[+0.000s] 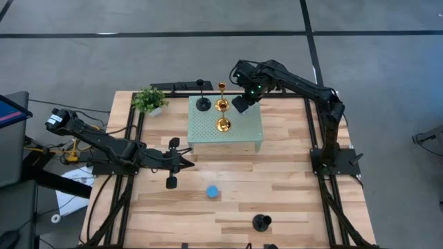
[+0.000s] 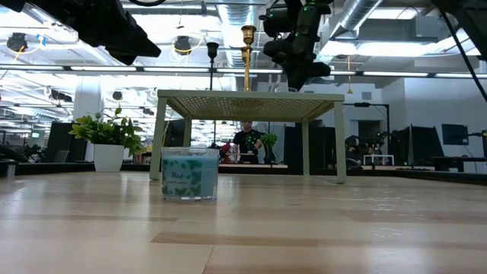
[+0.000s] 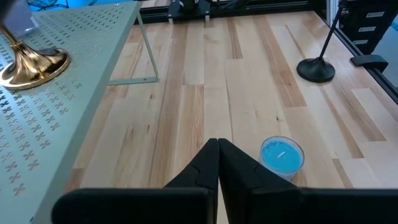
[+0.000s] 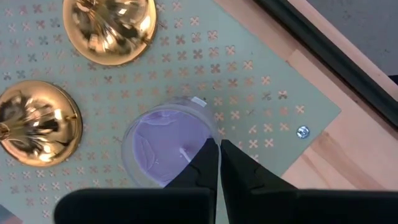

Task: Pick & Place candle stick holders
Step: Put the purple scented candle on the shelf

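A mint-green perforated stand (image 1: 242, 137) holds one black holder (image 1: 203, 104) and two gold holders (image 1: 221, 104) (image 1: 223, 125), each standing on its round base. My right gripper (image 1: 242, 102) is over the stand's far right part, shut on the lilac holder (image 4: 163, 144), a stubby glass jar that the gripper hides in the high view. The blue stubby holder (image 1: 213, 191) stands on the table in front of the stand. A second black holder (image 1: 260, 223) stands near the table's near edge. My left gripper (image 1: 188, 163) is shut and empty, left of the blue holder. My right gripper comes from above, pointing down, at the lilac holder's glass rim (image 4: 210, 119). One finger (image 4: 205, 162) is inside over the wax and the other is outside the wall. I cannot tell whether the jar's bottom rests on the stand's top or hangs just above it.
A small green potted plant (image 1: 149, 100) stands at the table's far left, beside the stand. Black rails (image 1: 131, 138) run along the table's left, right and far edges. Bare wood lies between the stand and the near edge, around the blue holder.
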Robot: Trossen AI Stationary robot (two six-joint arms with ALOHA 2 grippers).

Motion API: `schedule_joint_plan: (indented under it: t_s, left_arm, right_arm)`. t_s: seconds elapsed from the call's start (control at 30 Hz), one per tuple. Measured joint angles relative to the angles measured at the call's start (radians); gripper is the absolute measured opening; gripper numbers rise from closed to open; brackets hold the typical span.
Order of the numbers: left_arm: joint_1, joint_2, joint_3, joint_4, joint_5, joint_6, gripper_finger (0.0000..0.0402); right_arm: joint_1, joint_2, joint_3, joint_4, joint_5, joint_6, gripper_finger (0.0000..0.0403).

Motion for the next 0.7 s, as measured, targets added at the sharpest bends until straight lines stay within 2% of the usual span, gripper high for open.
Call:
schedule_joint_plan:
  t_s: [0.17,0.53,0.7]
  left_arm:
    - [0.000,0.000,0.000,0.000,0.000,0.000,0.0008]
    - [0.000,0.000,0.000,0.000,0.000,0.000,0.0008]
    - [0.000,0.000,0.000,0.000,0.000,0.000,0.0008]
  right_arm:
    - [0.000,0.000,0.000,-0.001,-0.003,0.000,0.0006]
    - [0.001,0.000,0.000,-0.002,-0.003,0.000,0.0055]
    - [0.001,0.000,0.012,-0.021,-0.006,-0.003,0.0061]
